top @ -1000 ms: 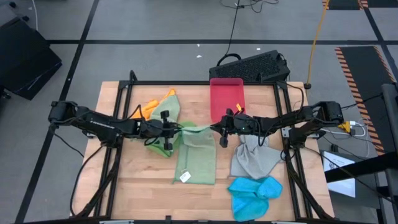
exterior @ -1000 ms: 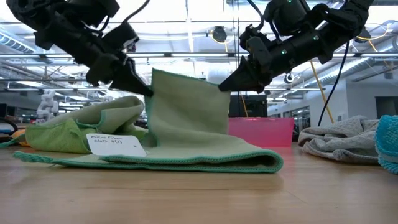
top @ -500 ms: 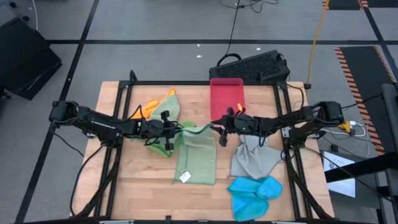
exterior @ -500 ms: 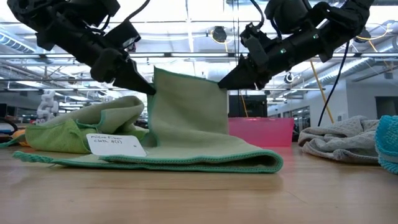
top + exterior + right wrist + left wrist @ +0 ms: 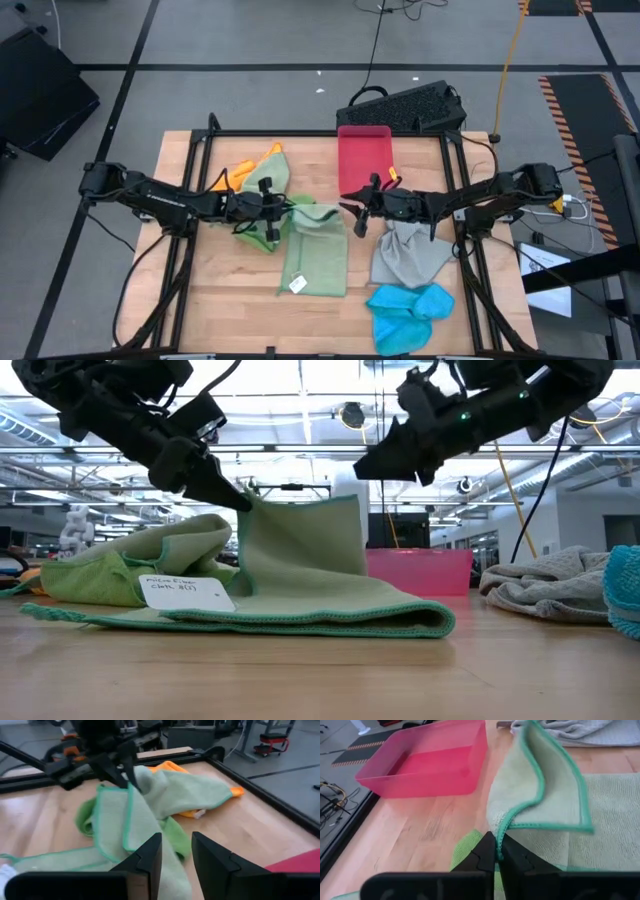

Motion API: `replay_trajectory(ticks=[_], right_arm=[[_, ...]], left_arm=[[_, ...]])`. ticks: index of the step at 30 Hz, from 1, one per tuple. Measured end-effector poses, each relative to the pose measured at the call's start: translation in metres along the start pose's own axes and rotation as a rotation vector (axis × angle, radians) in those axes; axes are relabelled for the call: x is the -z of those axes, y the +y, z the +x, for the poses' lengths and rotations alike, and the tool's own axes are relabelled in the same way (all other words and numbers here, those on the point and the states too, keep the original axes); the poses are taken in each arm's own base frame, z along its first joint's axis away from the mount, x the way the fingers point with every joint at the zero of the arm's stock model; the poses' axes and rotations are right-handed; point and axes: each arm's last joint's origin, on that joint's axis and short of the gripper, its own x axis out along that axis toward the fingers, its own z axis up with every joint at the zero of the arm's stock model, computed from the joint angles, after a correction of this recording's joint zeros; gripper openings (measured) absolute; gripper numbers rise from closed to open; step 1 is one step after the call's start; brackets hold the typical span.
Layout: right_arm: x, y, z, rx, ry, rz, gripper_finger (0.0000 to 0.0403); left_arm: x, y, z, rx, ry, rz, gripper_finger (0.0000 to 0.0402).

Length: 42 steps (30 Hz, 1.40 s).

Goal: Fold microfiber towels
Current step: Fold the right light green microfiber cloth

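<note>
A pale sage green towel (image 5: 316,255) lies on the table's middle with a white label (image 5: 186,592). Its far part stands up as a flap (image 5: 300,545). My left gripper (image 5: 289,205) is shut on the flap's left corner, above the table. My right gripper (image 5: 348,208) is open and empty, just above and right of the flap's free corner (image 5: 354,500). A bright green and an orange towel (image 5: 258,178) lie heaped under my left arm. A grey towel (image 5: 406,255) and a blue towel (image 5: 408,308) lie at the right. My left gripper pinches the sage towel's green-hemmed edge (image 5: 501,827) at the flap's left corner (image 5: 250,508) between its two shut fingers. The fingers slant down from the table's left. The flap hangs from the hold and curls over, slack, with the towel's remaining part on the table.
A pink-red plastic tray (image 5: 364,160) stands at the far middle of the table. A dark keyboard-like case (image 5: 405,105) lies behind the table. Black frame rails (image 5: 185,240) run along the left and right sides. Bare wood shows at the near left (image 5: 220,300).
My right gripper has opened and let go of the sage towel's right corner, then drawn up. The flap's top edge has sagged and now hangs from my left gripper alone. My left gripper has stayed shut on its corner.
</note>
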Motion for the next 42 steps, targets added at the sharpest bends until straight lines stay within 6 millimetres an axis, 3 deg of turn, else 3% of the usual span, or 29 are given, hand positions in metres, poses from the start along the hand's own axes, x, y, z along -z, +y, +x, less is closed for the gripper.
replay_trajectory(ticks=[13, 27, 35, 42], right_arm=[[0.021, 0.058, -0.003, -0.123, 0.007, 0.130, 0.0093], [0.059, 0.126, 0.051, -0.193, 0.138, 0.126, 0.0005], [0.052, 0.143, 0.062, -0.205, 0.183, 0.111, 0.0001], [0.068, 0.144, 0.057, -0.117, 0.270, 0.101, 0.0001]], left_arm=[[0.003, 0.017, 0.004, -0.061, 0.023, -0.040, 0.0009], [0.007, 0.030, 0.006, -0.109, 0.050, -0.090, 0.0005], [0.008, 0.032, 0.006, -0.116, 0.060, -0.093, 0.0012], [0.009, 0.037, 0.007, -0.138, 0.069, -0.107, 0.0017]])
